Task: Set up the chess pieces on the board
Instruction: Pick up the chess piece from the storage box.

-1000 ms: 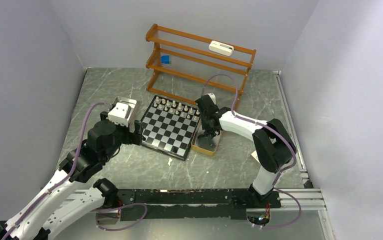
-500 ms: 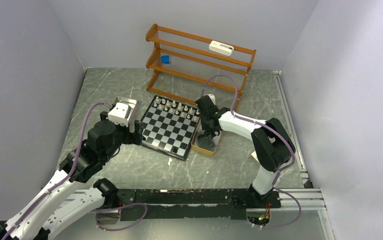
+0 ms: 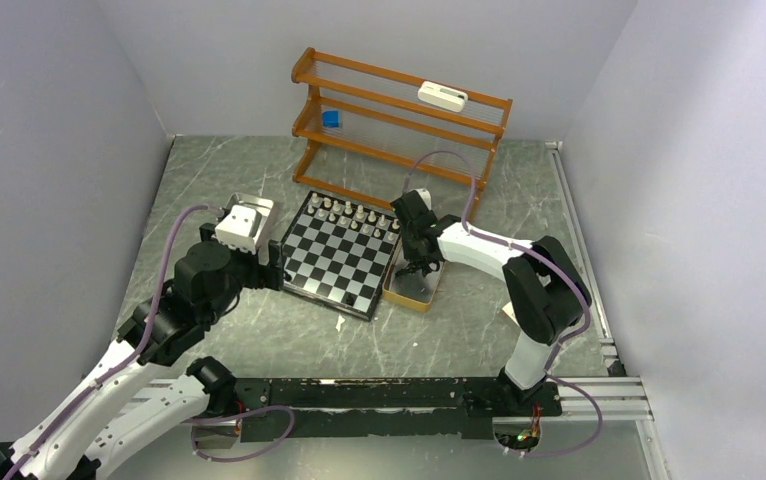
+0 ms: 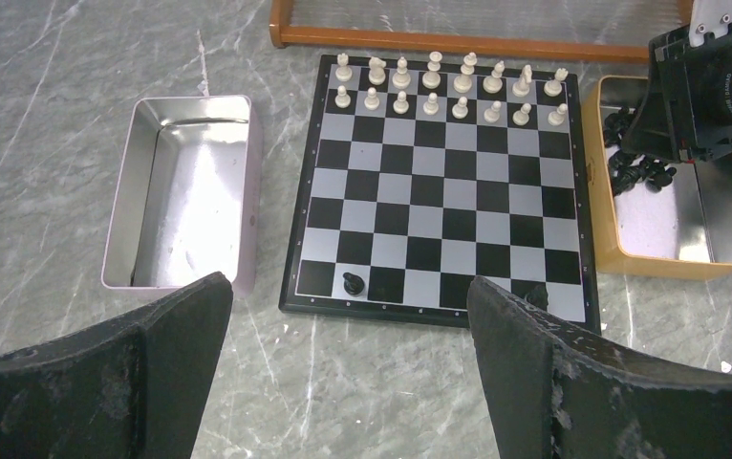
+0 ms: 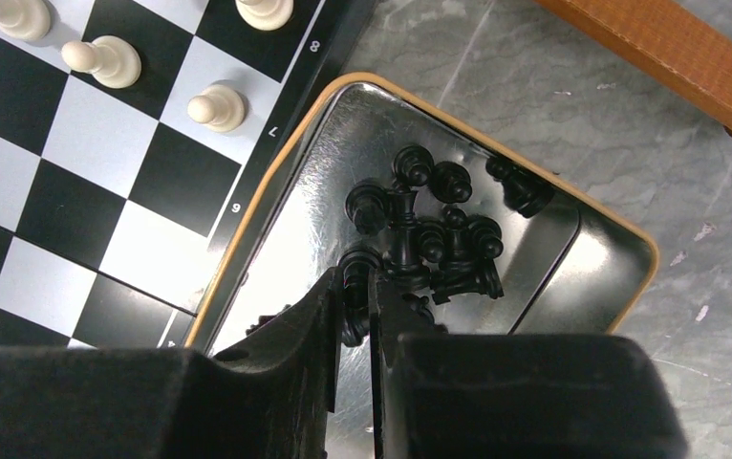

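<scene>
The board [image 3: 339,258] lies mid-table. White chess pieces [image 4: 448,86] fill its two far rows. One black piece [image 4: 352,282] stands in the near row, and another [image 4: 535,296] is half hidden behind my left finger. Several black pieces [image 5: 429,234] lie heaped in a tan-rimmed tin [image 5: 271,182] right of the board. My right gripper [image 5: 370,287] is down in that tin, shut on a black piece [image 5: 355,292] at the edge of the heap. My left gripper [image 4: 348,320] is open and empty, above the table at the board's near edge [image 4: 439,311].
An empty shiny metal tray [image 4: 185,191] sits left of the board. A wooden rack [image 3: 399,110] stands behind the board, holding a white object [image 3: 442,96] and a blue one [image 3: 331,119]. Grey walls close in on three sides.
My right gripper has shifted slightly inside the tin. The left arm and the pieces on the board have not moved.
</scene>
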You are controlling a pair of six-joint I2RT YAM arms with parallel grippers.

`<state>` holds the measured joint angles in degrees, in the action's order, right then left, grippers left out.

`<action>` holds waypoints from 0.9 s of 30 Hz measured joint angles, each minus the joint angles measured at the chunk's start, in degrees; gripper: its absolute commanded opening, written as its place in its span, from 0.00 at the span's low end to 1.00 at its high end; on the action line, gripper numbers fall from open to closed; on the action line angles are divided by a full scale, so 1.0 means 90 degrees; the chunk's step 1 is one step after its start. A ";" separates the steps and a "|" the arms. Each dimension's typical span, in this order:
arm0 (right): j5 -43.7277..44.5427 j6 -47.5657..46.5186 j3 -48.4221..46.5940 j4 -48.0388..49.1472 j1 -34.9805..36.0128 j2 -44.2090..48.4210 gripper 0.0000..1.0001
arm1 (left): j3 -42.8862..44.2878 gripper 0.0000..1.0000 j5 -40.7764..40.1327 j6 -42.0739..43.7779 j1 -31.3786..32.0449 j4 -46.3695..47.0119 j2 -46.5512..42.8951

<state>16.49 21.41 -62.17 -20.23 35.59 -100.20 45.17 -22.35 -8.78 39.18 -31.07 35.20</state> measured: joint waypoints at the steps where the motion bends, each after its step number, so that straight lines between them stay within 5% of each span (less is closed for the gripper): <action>1: 0.0002 0.0002 0.0000 -0.0019 0.0000 0.0010 0.16 | 0.0000 0.98 0.0000 0.0000 0.0000 0.0000 0.0000; 27: -0.0056 0.0066 -0.0121 -0.0792 0.0107 0.1421 0.14 | 0.0000 0.97 0.0005 0.0000 0.0000 0.0000 -0.0005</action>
<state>15.99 22.00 -63.26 -27.35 36.56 -87.42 45.17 -22.31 -8.78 39.18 -31.07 35.16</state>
